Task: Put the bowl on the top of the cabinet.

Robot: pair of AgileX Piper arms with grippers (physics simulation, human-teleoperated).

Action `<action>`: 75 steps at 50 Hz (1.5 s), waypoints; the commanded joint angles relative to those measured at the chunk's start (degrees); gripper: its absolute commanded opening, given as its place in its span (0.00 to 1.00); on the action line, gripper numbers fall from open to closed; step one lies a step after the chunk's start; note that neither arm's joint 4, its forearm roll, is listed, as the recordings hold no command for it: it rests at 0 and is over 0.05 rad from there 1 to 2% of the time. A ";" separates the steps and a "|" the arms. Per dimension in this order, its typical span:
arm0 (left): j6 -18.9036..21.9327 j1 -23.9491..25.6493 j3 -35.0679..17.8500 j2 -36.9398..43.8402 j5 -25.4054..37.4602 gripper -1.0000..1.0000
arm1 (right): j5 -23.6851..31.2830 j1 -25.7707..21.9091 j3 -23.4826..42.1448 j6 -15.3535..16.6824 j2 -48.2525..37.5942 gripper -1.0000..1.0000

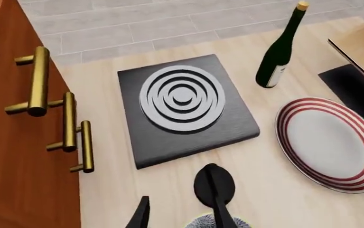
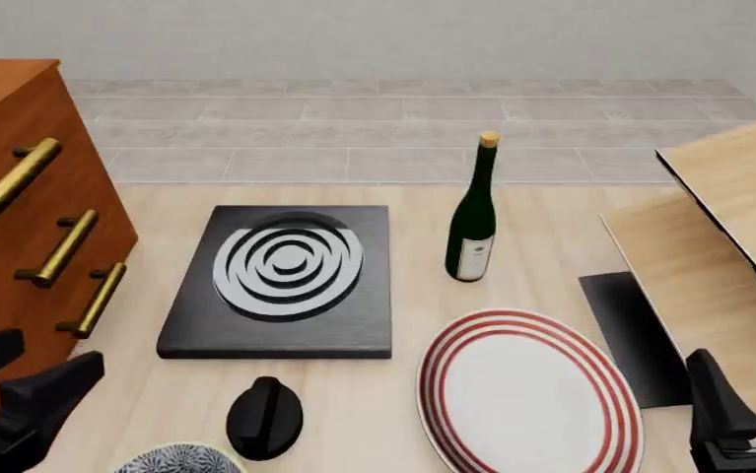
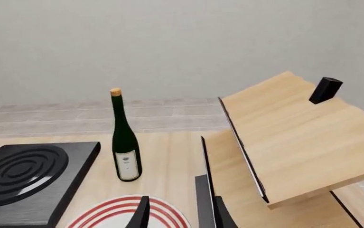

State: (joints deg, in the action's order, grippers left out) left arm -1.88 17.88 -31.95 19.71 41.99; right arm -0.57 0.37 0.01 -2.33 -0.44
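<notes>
Only a sliver of the blue-and-white patterned bowl [image 2: 177, 460] shows at the near table edge in the front view; the left wrist view catches its rim [image 1: 200, 222]. The reddish-brown cabinet [image 2: 35, 187] with brass bar handles [image 1: 37, 80] stands at the far left. My left gripper [image 2: 30, 379] is open and empty, low beside the cabinet's front and to the left of the bowl, apart from it. In the left wrist view its fingertips [image 1: 142, 213] frame the bowl's rim. My right gripper [image 2: 752, 389] is open and empty at the near right, past the plate.
A black rounded object [image 2: 264, 417] lies just beyond the bowl. Behind it is a black hotplate [image 2: 286, 276] with grey rings, then a green wine bottle [image 2: 472, 222]. A red-ringed white plate [image 2: 529, 394] lies right of centre. Pale wood furniture [image 2: 732, 227] fills the right.
</notes>
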 commanded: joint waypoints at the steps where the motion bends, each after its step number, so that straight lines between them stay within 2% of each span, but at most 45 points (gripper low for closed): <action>1: -1.31 0.84 2.54 -1.27 2.66 1.00 | 0.05 -0.29 0.00 0.14 0.15 1.00; 17: -2.86 -0.85 6.40 -3.59 4.94 1.00 | 0.15 -0.67 0.00 0.73 0.18 1.00; 39: -6.50 0.18 13.82 -4.65 2.99 1.00 | 0.24 -0.68 0.01 0.88 0.16 1.00; 55: -9.06 1.25 16.67 -5.72 3.00 1.00 | 0.40 -0.81 0.00 1.05 0.19 1.00; 75: -10.35 -0.20 20.61 -6.60 1.84 1.00 | 0.29 -0.72 0.00 0.86 0.08 1.00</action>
State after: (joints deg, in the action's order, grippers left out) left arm -11.51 18.24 -13.52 13.71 44.41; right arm -0.27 -0.35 0.01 -1.44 -0.35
